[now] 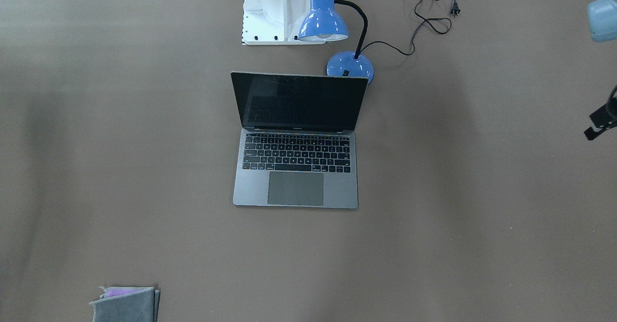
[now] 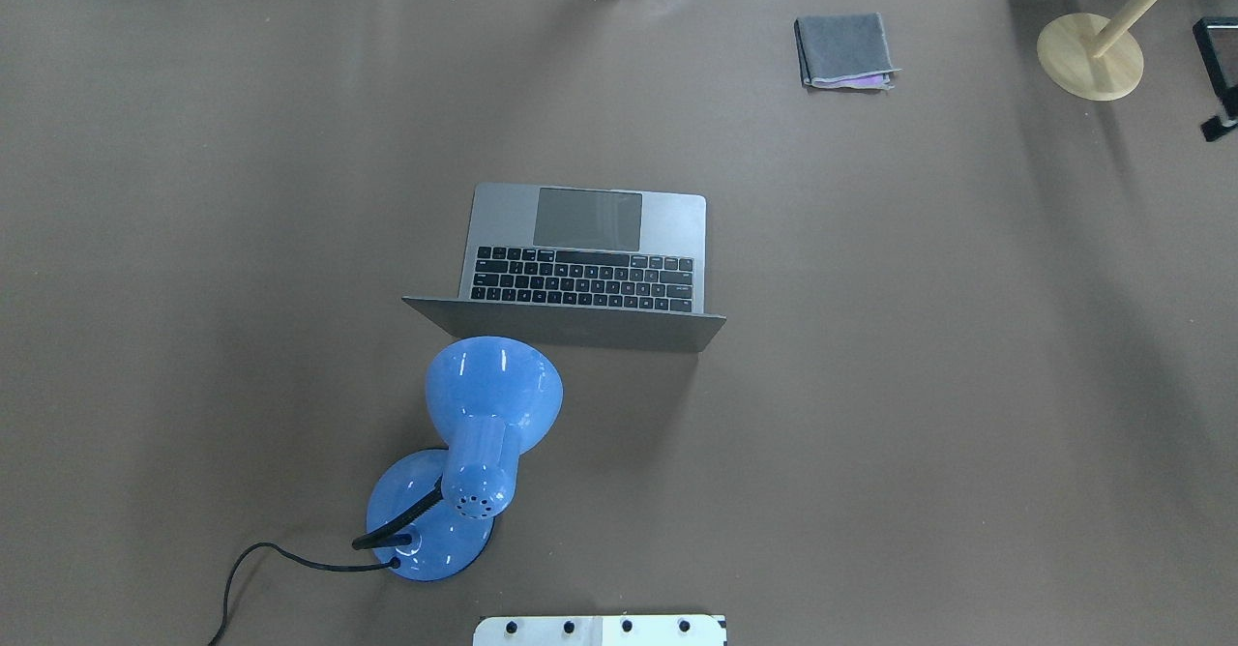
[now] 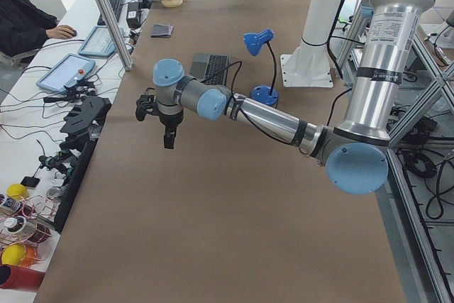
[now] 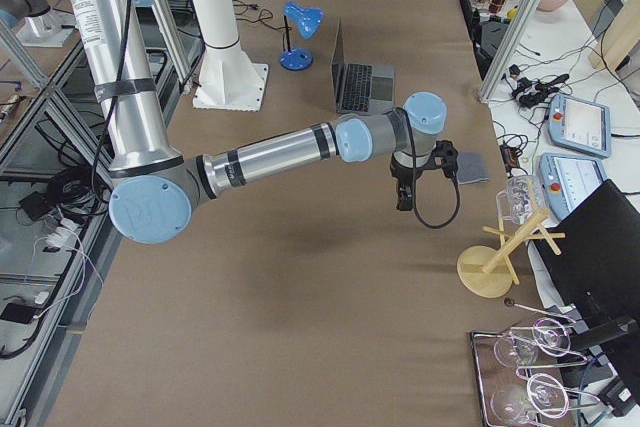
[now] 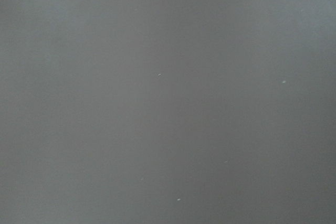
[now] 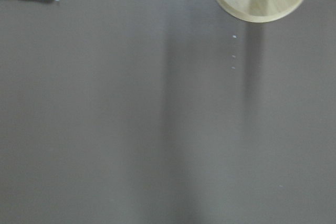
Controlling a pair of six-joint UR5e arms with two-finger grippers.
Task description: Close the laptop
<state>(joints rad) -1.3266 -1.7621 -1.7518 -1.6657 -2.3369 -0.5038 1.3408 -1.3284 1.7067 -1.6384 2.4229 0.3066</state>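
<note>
The space-grey laptop (image 1: 296, 189) stands open at the table's middle. Its dark screen is upright and faces away from the robot base, and its keyboard and trackpad show from overhead (image 2: 590, 220). My left gripper (image 3: 168, 141) hangs high above bare table, far off the laptop's side. Only a black piece of it shows at the front view's right edge (image 1: 595, 128). My right gripper (image 4: 403, 199) hangs high on the opposite side and barely shows at the overhead view's right edge (image 2: 1214, 129). I cannot tell whether either is open or shut. The left wrist view shows only table; the right one also shows part of a folded grey cloth and a wooden stand's base.
A blue desk lamp (image 2: 484, 404) stands just behind the laptop's lid, and its cord (image 1: 429, 18) trails on the table. A folded grey cloth (image 2: 844, 51) and a wooden stand (image 2: 1090, 56) sit near the far edge on the right arm's side. The white arm base (image 1: 274, 8) is behind the lamp.
</note>
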